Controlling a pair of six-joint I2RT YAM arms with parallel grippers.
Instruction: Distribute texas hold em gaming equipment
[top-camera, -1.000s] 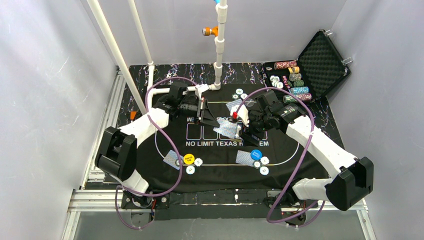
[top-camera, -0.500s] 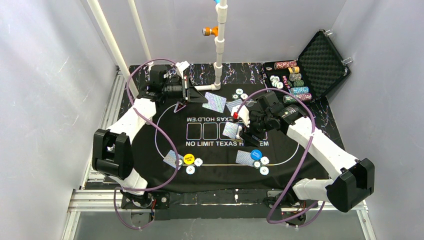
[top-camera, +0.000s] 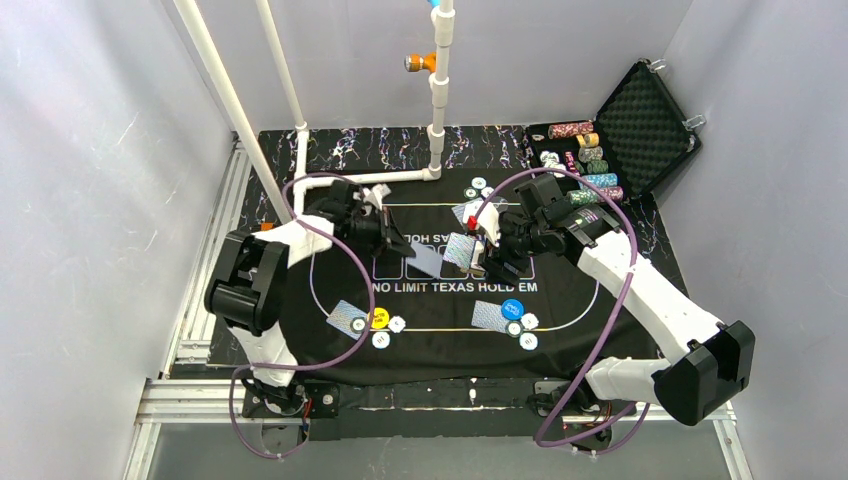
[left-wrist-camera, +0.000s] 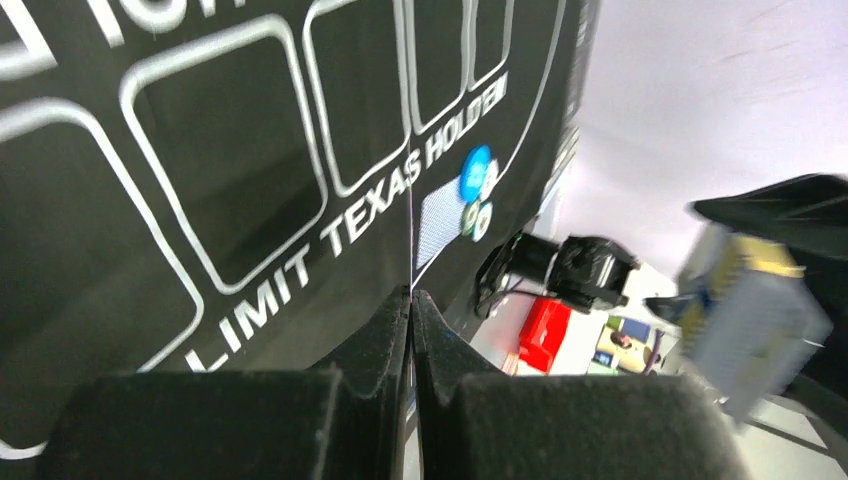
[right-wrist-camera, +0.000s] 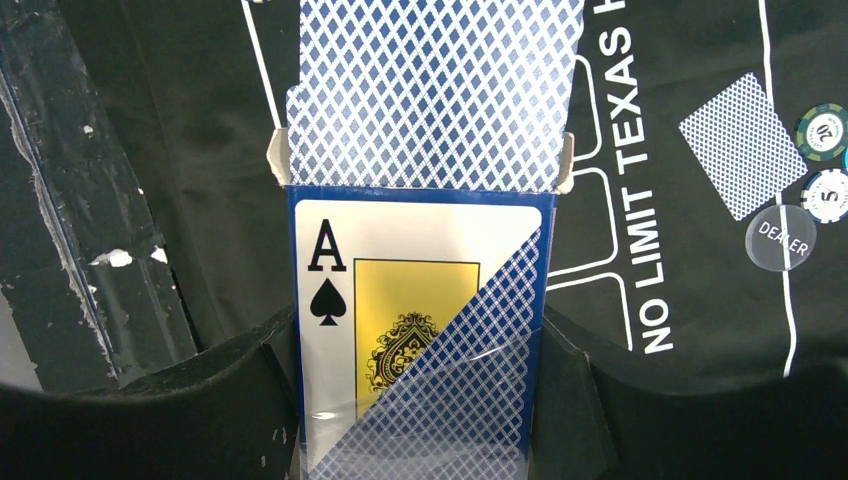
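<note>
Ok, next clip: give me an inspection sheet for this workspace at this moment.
Surface: black mat with the Hold'em layout, lying flat.
Job's things: near left, face-down card, yellow button, white chips; near right, another card, blue button, chips; far side, more chips.
Clutter: open case far right, chip stacks inside.
Grippers: left gripper shut on a single card; right gripper shut on the card box, cards sticking out.
Cables: purple cables loop over both arms.
Surroundings: white pipes, plain walls.

blue-backed cards (top-camera: 347, 318) face down; chips (top-camera: 397, 324), discs (top-camera: 512, 308) flat
</note>
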